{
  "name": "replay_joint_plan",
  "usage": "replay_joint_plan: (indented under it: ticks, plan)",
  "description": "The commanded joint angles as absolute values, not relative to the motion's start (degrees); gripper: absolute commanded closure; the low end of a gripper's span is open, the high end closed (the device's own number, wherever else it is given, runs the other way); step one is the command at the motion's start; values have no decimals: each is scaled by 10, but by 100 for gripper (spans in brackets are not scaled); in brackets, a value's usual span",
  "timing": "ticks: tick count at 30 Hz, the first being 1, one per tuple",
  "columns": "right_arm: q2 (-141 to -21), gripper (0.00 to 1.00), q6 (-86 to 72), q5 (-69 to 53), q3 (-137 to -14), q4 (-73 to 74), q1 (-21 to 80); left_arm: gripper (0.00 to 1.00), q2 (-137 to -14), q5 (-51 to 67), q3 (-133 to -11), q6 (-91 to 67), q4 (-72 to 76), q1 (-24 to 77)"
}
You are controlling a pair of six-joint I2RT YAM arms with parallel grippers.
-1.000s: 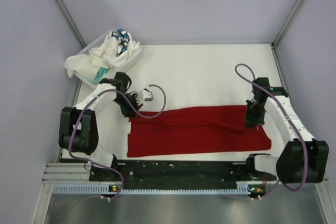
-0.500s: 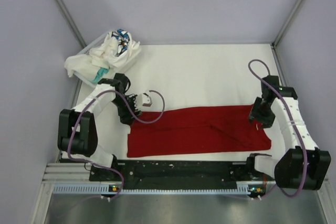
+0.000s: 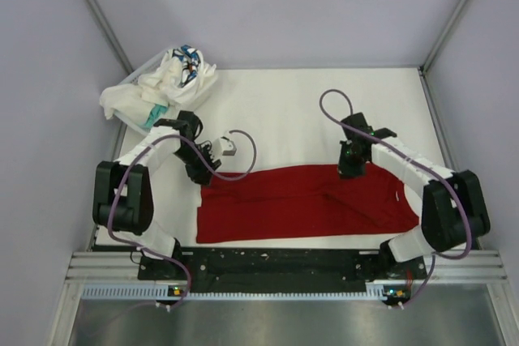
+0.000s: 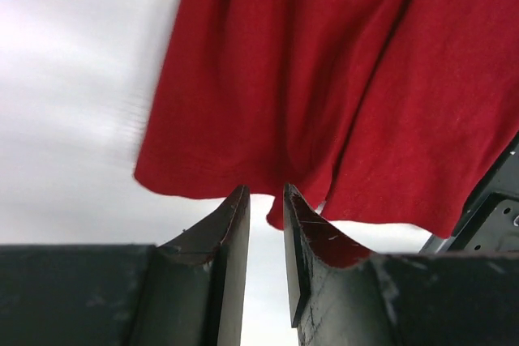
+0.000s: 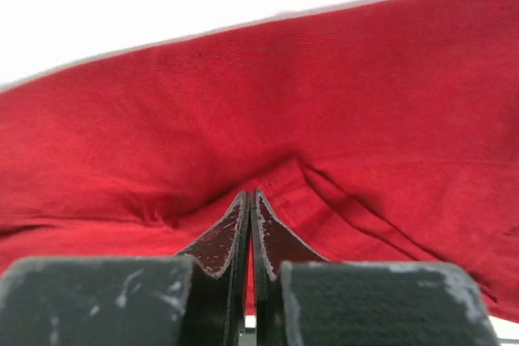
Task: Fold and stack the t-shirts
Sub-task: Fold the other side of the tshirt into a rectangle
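A red t-shirt (image 3: 300,204), folded into a long strip, lies across the near part of the white table (image 3: 308,111). My left gripper (image 3: 206,171) is at its far left corner. In the left wrist view the gripper (image 4: 263,192) stands slightly open and empty, with the shirt's edge (image 4: 324,79) just past the fingertips. My right gripper (image 3: 349,169) is at the shirt's far edge, right of the middle. In the right wrist view it (image 5: 250,194) is shut, and the red cloth (image 5: 243,103) puckers into a fold at its tips.
A crumpled pile of white t-shirts (image 3: 162,83) with blue and teal print lies at the table's back left corner. Grey walls close in both sides. The black arm-mounting rail (image 3: 276,261) runs along the near edge.
My right gripper swung out to the right, then came back left to the shirt's far edge near the middle, and the far right corner has shifted. My left gripper stayed near the far left corner.
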State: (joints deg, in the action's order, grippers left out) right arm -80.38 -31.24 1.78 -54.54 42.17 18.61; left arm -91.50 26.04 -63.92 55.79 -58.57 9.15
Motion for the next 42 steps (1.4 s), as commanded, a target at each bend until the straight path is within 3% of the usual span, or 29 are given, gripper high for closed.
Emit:
replay_joint_plan:
  ticks: [1,6,13,19,25,32,42]
  plan:
    - [-861,100,-339,43,-553,385,232,72,-926,230,-593,521,-530,91]
    - [-866,100,-378,45,-519,402,296,72,-958,166,-575,495,-476,86]
    - [-831,100,-482,19,-446,405,412,69,-971,170,-576,496,-457,78]
    - [-829,100,-513,9,-503,444,517,67,-964,176,-584,509,-468,75]
    - [-788,100,-469,88,-586,517,487,63,-924,161,-580,518,-483,72]
    - [-807,100,-425,141,-532,506,384,63,-915,124,-570,518,-484,57]
    - [-851,100,-420,3,-496,442,446,62,-913,126,-568,517,-484,52]
